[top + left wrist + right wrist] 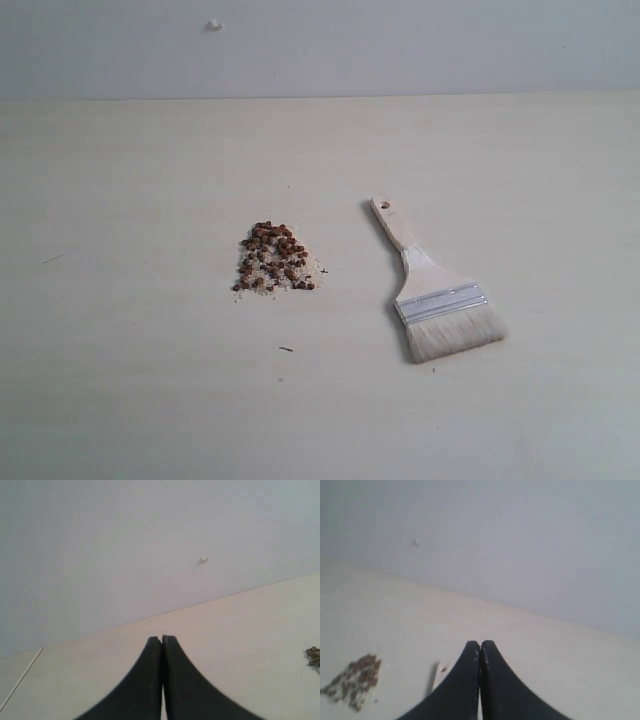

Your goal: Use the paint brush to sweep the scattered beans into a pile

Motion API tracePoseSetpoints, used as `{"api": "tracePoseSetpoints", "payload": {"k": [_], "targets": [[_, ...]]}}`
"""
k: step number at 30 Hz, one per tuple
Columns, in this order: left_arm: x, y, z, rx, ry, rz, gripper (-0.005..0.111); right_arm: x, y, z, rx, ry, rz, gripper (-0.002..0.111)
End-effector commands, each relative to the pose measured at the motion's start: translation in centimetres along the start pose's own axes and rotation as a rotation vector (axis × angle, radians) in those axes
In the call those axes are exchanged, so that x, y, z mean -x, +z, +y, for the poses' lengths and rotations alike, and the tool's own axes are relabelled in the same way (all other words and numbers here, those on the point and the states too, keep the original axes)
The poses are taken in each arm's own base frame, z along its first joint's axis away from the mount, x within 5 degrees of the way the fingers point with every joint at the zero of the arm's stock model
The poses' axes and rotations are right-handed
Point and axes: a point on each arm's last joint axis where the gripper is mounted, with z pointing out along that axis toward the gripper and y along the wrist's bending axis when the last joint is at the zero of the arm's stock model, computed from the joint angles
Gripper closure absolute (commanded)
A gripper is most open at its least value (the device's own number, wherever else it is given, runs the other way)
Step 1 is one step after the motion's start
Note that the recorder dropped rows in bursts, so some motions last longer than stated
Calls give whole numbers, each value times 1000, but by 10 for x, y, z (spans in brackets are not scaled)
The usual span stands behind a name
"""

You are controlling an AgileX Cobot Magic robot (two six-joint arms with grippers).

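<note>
exterior view: beans point(275, 260) in a loose cluster; paint brush point(440, 303) lies at their 3 o'clock, handle point(393, 227) toward 11. left gripper point(163, 638), right gripper point(480, 643) both closed, empty. advice: right opens, takes handle mid-length.

The left gripper point(163, 638) and the right gripper point(480, 643) had smooth black fingers, curved and narrowing toward the tips.
</note>
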Motion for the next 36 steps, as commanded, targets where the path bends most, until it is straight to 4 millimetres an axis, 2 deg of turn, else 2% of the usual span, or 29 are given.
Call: {"api": "tracePoseSetpoints", "payload": {"k": [1,6,10,13,18,28,32,36], "targets": [[-1,0,0,1,-6,0,107,-2,-36,0,-84,-37,-170,108],[-1,0,0,1,-6,0,107,-3,-51,3,-95,-60,-246,108],[-1,0,0,1,-6,0,107,-8,-49,5,-66,-60,-202,108],[-1,0,0,1,-6,0,107,-19,-50,5,-89,-39,-195,108],[-1,0,0,1,-6,0,107,-49,-58,0,-222,15,-199,108],[-1,0,0,1,-6,0,107,-103,-37,-7,-275,186,-64,108],[-1,0,0,1,-6,0,107,-113,-33,-7,-274,193,-36,108],[-1,0,0,1,-6,0,107,-113,-33,-6,-271,314,-51,108]]}}
